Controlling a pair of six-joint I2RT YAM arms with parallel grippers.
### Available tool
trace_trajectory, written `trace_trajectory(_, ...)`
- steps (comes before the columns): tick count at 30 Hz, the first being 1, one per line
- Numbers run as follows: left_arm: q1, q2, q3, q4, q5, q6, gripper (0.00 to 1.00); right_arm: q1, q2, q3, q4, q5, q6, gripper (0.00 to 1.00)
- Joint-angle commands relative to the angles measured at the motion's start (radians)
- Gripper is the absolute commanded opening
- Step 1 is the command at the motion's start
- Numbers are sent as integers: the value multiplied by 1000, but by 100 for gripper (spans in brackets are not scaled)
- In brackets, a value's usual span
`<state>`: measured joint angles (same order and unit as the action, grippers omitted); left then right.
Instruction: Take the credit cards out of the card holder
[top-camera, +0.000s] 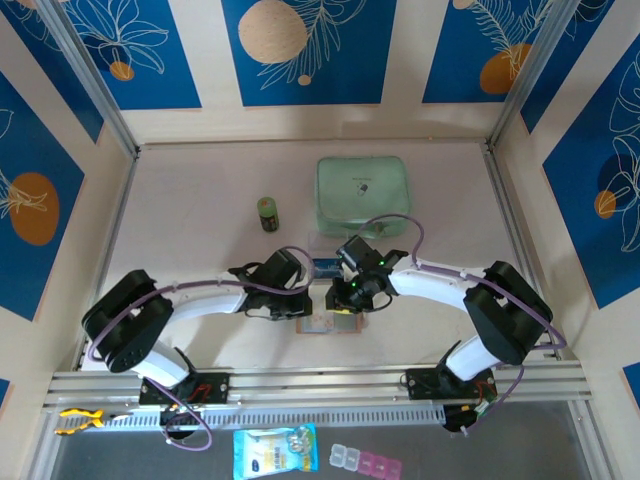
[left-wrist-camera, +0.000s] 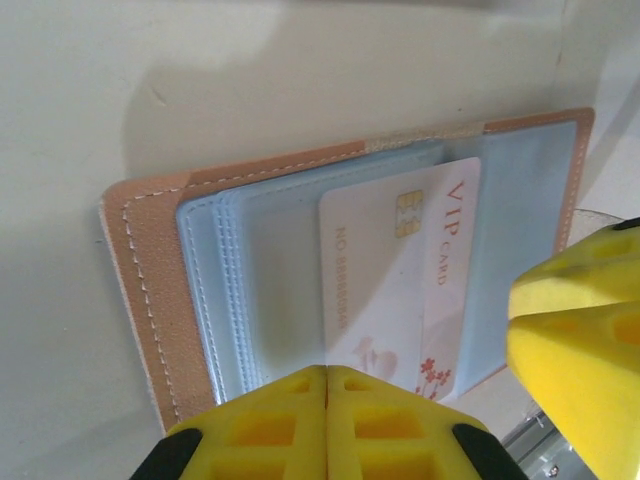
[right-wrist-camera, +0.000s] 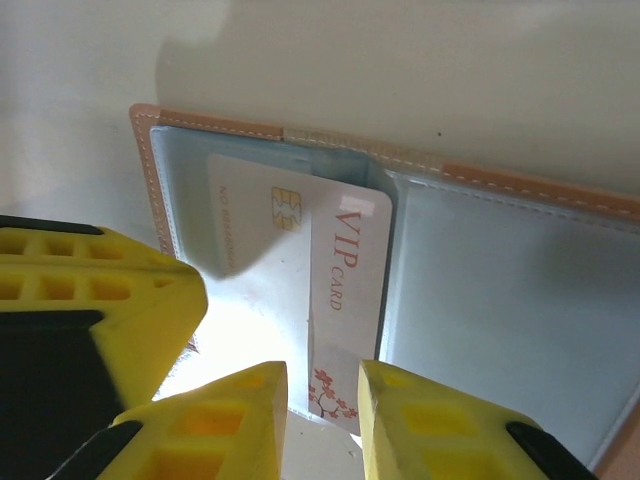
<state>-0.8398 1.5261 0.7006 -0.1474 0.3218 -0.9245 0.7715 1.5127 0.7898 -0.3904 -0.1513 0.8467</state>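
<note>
Your card holder (top-camera: 322, 323) lies open on the surface (top-camera: 200, 200), close to the near edge and right under both wrists. Seen from the left wrist, its tan stitched border (left-wrist-camera: 150, 260) frames pale blue clear pockets. A white card (left-wrist-camera: 390, 290) with a gold chip and "VIP CARD" in red print sits in the pocket beside the fold.

Your left fingers (left-wrist-camera: 270, 420) are pressed fully together, with only a thin seam between them. They sit at the holder's near edge, over the stacked pockets and just beside the white card. You cannot tell from here whether a pocket sheet is pinched in that seam.

Your right fingers (right-wrist-camera: 230, 420) stand slightly apart. From the right wrist, the flowered end of the white card (right-wrist-camera: 340, 270) lies in the narrow gap between them. Whether the tips touch the card is not clear. The holder's tan edge (right-wrist-camera: 520, 183) runs across behind it, and the bulky yellow shape at the left is your left fingers (right-wrist-camera: 100, 330).

From above, a blue card (top-camera: 325, 266) lies flat on the surface just beyond the two wrists. Farther back sit a mint-green zip case (top-camera: 362, 195) and, to its left, a small dark green jar (top-camera: 267, 213), both well apart from the holder.
</note>
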Motion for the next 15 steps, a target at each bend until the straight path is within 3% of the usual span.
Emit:
trace_trajectory(1,5,22,19,10,33,21,7,-5,11,-11,22,-41,6,26)
trace_trajectory(15,5,49,19,-43,27,27,7,-20,37,-27,33,-42,9,26)
